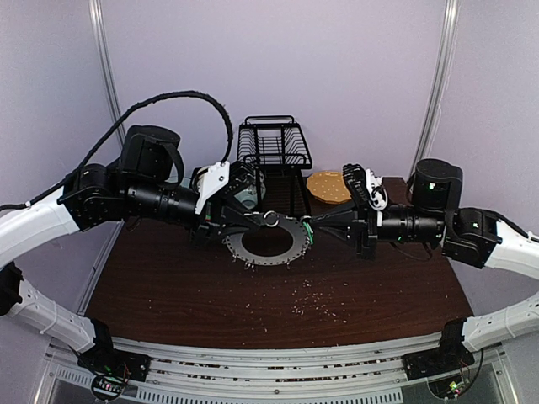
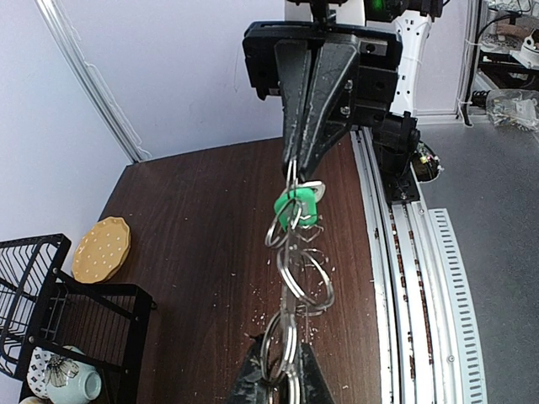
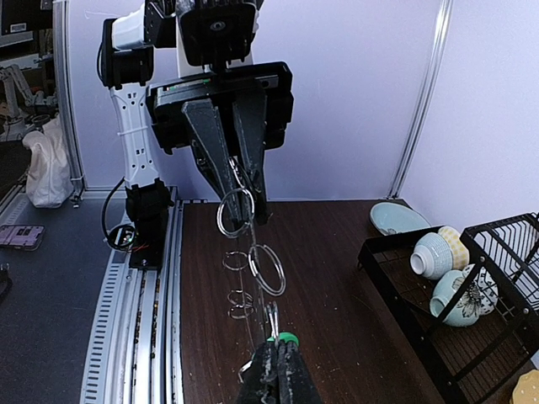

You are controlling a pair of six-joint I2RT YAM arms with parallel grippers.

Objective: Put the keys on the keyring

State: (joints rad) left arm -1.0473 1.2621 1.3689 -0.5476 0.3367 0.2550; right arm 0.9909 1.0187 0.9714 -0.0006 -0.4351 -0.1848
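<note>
The keyring point(image 1: 253, 250), a flat dark grey disc with a big hole and silvery wire loops round its rim, hangs level between my two grippers above the brown table. My left gripper point(image 1: 268, 219) is shut on a wire loop point(image 2: 282, 341) at the disc's far left rim. My right gripper point(image 1: 313, 227) is shut on the green-headed key point(image 3: 285, 340) at the opposite rim. In the left wrist view the key point(image 2: 296, 204) sits at the right gripper's tips among the loops. In both wrist views the disc shows edge-on as a line of loops point(image 3: 268, 269).
A black wire rack point(image 1: 274, 147) stands at the back centre, with bowls point(image 3: 438, 252) in it. A yellow plate point(image 1: 328, 187) lies to its right and a pale green dish point(image 3: 396, 217) to its left. Pale crumbs point(image 1: 312, 299) are scattered on the table. Metal rails point(image 1: 278, 358) run along the near edge.
</note>
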